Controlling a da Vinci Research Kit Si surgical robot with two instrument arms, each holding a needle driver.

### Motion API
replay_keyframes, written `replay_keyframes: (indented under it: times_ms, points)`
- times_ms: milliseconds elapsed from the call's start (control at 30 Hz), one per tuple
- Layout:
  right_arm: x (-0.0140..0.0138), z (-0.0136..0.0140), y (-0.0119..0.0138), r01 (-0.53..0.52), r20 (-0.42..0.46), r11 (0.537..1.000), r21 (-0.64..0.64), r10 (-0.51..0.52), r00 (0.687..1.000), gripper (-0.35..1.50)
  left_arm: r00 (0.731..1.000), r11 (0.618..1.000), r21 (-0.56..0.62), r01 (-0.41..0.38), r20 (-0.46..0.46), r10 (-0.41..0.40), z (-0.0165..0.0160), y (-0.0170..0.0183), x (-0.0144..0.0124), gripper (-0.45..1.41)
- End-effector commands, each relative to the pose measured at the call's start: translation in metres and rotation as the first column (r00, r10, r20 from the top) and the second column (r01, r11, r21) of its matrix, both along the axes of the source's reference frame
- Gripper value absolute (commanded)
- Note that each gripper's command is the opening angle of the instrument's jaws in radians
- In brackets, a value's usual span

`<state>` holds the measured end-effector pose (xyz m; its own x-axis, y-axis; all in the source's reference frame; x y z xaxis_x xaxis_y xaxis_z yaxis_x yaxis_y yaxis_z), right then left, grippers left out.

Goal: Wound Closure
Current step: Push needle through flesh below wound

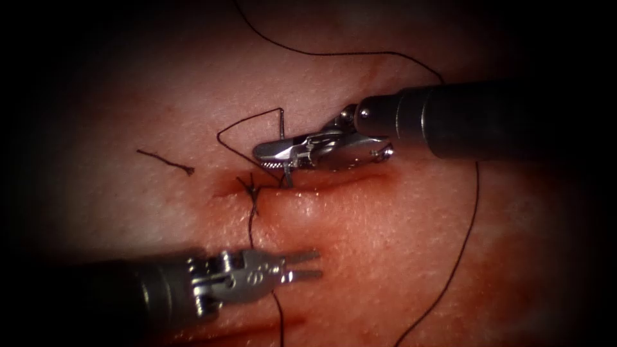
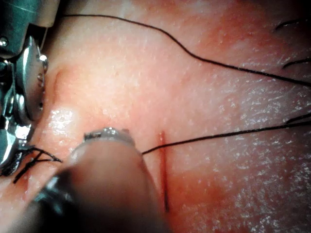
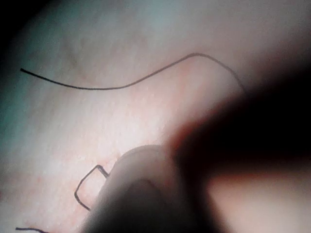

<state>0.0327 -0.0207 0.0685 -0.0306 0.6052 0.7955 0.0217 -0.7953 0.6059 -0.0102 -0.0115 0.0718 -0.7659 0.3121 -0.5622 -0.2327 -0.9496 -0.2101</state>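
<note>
Right claw (image 1: 273,156) clamped on needle (image 1: 247,122) just above cut (image 1: 321,182), by knot (image 1: 252,191); left claw (image 1: 307,265) parted, empty, below cut over trailing thread; needle partly seen; best kept taut, gentle, in line with knot.

The tissue (image 1: 385,225) is pale pink, mottled with finer white speckles, reddening toward its lower edge. The cut (image 1: 321,183) reads as a dark red line. The thread (image 1: 472,212) is black, as is the knot (image 1: 254,189). Both tools are shiny silver on what seem dark grey shafts.
</note>
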Motion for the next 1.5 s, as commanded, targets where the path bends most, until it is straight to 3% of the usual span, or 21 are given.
replay_keyframes:
  times_ms: [33, 267, 367, 533, 867, 1200, 1500]
  points:
    - [0.0001, -0.0003, -0.0004, 0.004, 0.031, 0.999, -0.039, -0.003, 1.000, -0.35, 1.000, 1.000, -0.001, 0.000, 0.000, 0.000, 0.0004, -0.0001, -0.0004, -0.03]
    - [-0.0026, -0.0012, 0.0003, -0.044, 0.200, 0.976, -0.213, 0.087, 0.976, -0.35, 1.000, 1.000, 0.004, 0.002, -0.001, -0.002, 0.0003, -0.0002, -0.0003, -0.03]
    - [-0.0029, -0.0010, 0.0014, -0.061, 0.232, 0.948, -0.313, 0.139, 0.963, -0.35, 1.000, 1.000, 0.004, 0.003, -0.001, -0.003, 0.0003, -0.0002, -0.0003, -0.03]
    - [-0.0032, -0.0002, 0.0025, -0.079, 0.271, 0.932, -0.355, 0.183, 0.945, -0.35, 1.000, 1.000, 0.007, -0.003, -0.006, 0.003, 0.0003, -0.0005, -0.0002, -0.03]
    - [-0.0027, -0.0017, -0.0014, 0.062, 0.296, 0.936, -0.347, 0.046, 0.954, -0.35, 1.000, 1.000, 0.009, -0.008, -0.006, 0.008, 0.0002, -0.0005, 0.0002, -0.03]
    - [-0.0033, -0.0049, -0.0050, 0.095, 0.288, 0.930, -0.354, 0.012, 0.957, -0.35, 1.000, 1.000, 0.013, -0.005, -0.004, 0.005, 0.0002, -0.0004, 0.0004, -0.03]
    - [-0.0021, -0.0058, -0.0059, 0.131, 0.274, 0.930, -0.344, -0.034, 0.961, -0.35, 1.000, 1.000, 0.014, -0.004, -0.005, 0.004, 0.0002, -0.0004, 0.0002, -0.03]
